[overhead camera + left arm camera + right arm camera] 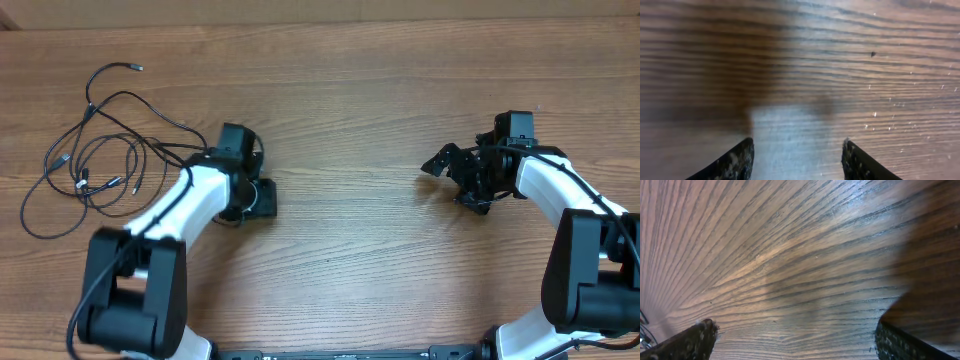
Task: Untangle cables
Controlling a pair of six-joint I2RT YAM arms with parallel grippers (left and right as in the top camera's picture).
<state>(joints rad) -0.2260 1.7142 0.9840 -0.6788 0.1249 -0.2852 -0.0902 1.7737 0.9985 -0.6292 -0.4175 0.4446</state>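
The cables [100, 150] lie as a loose tangle of thin black strands at the table's far left, one plug tip [137, 68] reaching toward the back. My left gripper [262, 197] sits low over bare wood to the right of the tangle, apart from it. In the left wrist view its fingers [737, 162] stand apart with only wood grain between them, so the left gripper [797, 150] is open and empty. My right gripper [448, 187] is over the right half of the table, far from the cables. It is wide open [795, 330] and holds nothing.
The wooden table [340, 100] runs to a back edge at the top of the overhead view. Both arm bases [130, 300] stand at the front corners, with thicker black wires along the arms.
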